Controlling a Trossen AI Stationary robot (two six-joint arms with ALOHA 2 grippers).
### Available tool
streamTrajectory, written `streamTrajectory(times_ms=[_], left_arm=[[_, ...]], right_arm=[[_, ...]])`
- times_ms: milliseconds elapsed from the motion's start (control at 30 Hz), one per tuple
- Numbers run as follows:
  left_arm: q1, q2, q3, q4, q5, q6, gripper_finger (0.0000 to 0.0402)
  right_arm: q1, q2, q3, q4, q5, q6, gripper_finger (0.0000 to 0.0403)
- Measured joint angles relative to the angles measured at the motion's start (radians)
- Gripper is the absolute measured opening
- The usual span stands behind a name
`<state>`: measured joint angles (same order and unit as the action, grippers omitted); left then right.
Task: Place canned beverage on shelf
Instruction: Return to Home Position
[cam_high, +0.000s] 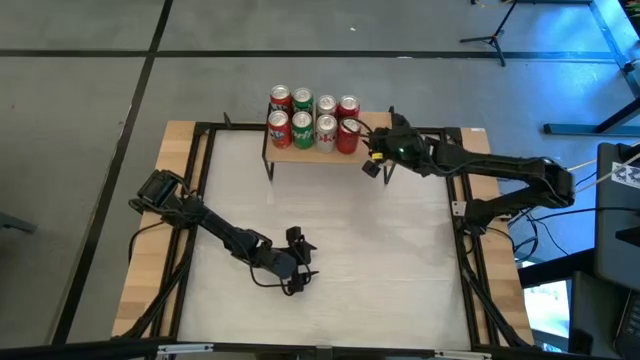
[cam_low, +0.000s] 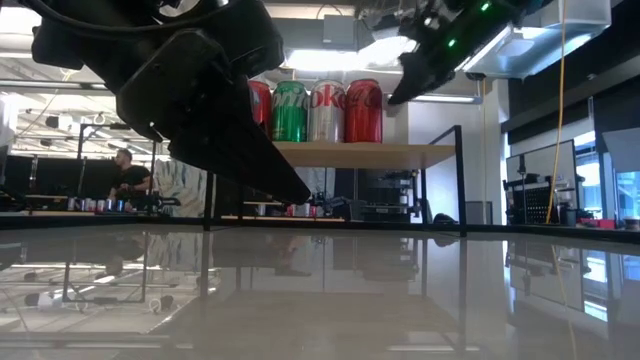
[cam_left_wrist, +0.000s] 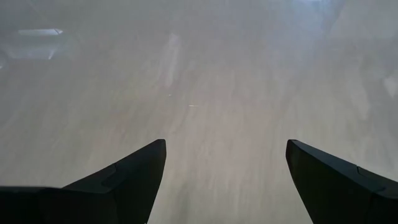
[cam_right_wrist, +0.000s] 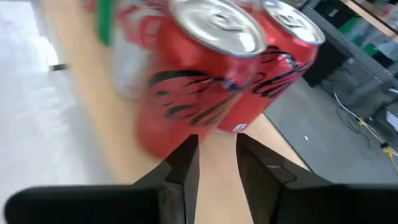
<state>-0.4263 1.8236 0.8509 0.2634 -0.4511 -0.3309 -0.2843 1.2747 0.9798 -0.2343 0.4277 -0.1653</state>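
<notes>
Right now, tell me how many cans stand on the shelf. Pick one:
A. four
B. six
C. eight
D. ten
C: the high view shows eight cans on the shelf, in two rows of four, with red, green and silver bodies.

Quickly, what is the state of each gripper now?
Left gripper: open, holding nothing, above the table.
Right gripper: fingers nearly together, empty, beside the red can on the shelf.

Eight cans (cam_high: 312, 120), one shelf (cam_high: 300, 152)
</notes>
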Motion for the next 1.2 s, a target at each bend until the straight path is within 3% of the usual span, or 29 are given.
streamTrajectory(times_ms=[300,467,667,800,1000,1200], left_arm=[[-0.006,0.000,0.000,0.043,-0.005,0.001,0.0315],[-0.023,-0.035,0.000,0.061,0.032,0.051,0.0273],[-0.030,-0.180,-0.005,0.055,0.157,0.203,0.0187],[-0.015,-0.310,-0.053,0.055,0.183,0.297,0.0132],[0.048,-0.522,-0.212,0.126,0.188,0.345,0.0068],[0.157,-0.719,-0.405,0.228,0.219,0.322,0.0033]], right_arm=[[0.214,-0.206,0.000,-0.263,-0.001,0.144,0.0105],[0.358,-0.292,-0.054,-0.281,-0.001,0.201,0.0105],[0.472,-0.372,-0.166,-0.207,-0.058,0.198,0.0105],[0.497,-0.429,-0.232,-0.156,-0.135,0.184,0.0105],[0.494,-0.532,-0.304,-0.071,-0.185,0.185,0.0105],[0.494,-0.654,-0.383,0.006,-0.213,0.180,0.0105]])
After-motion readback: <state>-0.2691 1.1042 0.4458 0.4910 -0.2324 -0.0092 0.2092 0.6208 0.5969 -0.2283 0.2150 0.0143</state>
